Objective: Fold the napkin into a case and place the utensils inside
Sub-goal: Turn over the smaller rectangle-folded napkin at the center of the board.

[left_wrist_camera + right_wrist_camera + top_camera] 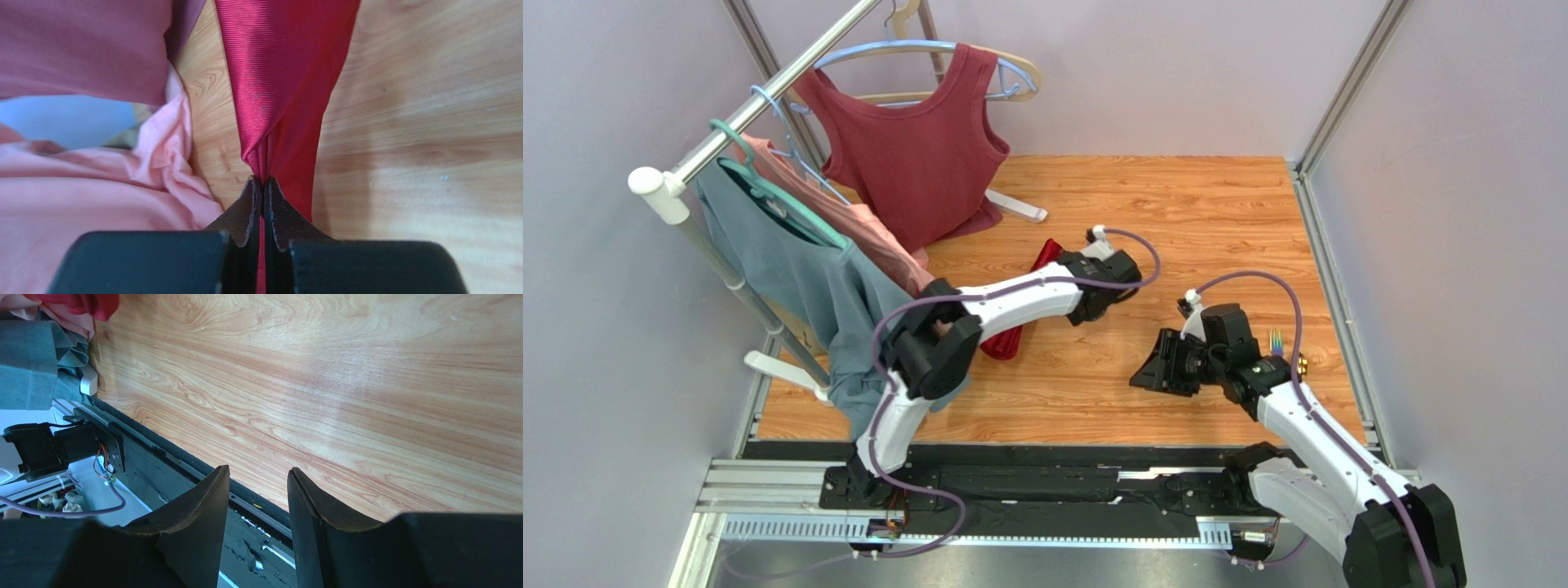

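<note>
The bright crimson napkin (1005,339) hangs as a narrow, bunched strip above the wooden table, mostly hidden under my left arm. My left gripper (1058,267) is near its middle. In the left wrist view the left gripper (263,181) is shut on a pinched fold of the napkin (282,73), with cloth running between the pads. My right gripper (1144,370) hovers open over bare wood near the front edge, and in its wrist view the right gripper (258,476) holds nothing. Slim multicoloured utensils (1286,348) peek out behind the right arm.
A clothes rail (756,104) at the back left carries a maroon sleeveless top (916,147), a pink garment (873,239) and a grey-blue one (811,282). The pink cloth (92,184) lies just left of the napkin. The table's front rail (184,468) runs below the right gripper.
</note>
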`<state>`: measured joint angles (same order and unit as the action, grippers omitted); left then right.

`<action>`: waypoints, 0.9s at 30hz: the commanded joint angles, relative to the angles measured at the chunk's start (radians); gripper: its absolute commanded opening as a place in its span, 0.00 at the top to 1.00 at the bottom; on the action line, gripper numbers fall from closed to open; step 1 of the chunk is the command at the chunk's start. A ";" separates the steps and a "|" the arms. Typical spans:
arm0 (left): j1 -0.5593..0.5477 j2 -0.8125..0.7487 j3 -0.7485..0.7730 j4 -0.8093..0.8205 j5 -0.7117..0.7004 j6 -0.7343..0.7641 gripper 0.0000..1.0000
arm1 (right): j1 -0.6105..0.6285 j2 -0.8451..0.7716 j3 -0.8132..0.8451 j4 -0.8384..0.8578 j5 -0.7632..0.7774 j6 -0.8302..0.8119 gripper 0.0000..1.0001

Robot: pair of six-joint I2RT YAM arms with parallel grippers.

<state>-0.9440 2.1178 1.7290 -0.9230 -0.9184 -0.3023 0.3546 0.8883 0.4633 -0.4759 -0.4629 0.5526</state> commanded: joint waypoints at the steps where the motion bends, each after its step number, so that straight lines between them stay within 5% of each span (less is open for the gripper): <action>1: -0.059 0.134 0.084 -0.094 -0.261 0.037 1.00 | -0.005 0.011 0.038 0.005 0.020 0.003 0.57; 11: -0.154 0.220 0.156 -0.139 -0.298 -0.079 1.00 | -0.006 0.006 0.020 0.003 0.043 0.012 0.57; 15: -0.190 0.211 0.147 -0.142 -0.243 -0.112 0.72 | -0.016 -0.035 0.009 -0.029 0.084 0.032 0.57; 21: -0.226 0.195 0.133 -0.111 -0.133 -0.109 0.47 | -0.037 -0.117 0.005 -0.121 0.204 0.118 0.57; 27: -0.243 -0.020 0.006 0.050 0.221 -0.097 0.43 | -0.055 -0.239 0.006 -0.185 0.334 0.194 0.57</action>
<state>-1.1599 2.3161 1.8057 -1.0042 -0.9672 -0.4023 0.3161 0.7055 0.4587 -0.6308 -0.2558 0.6693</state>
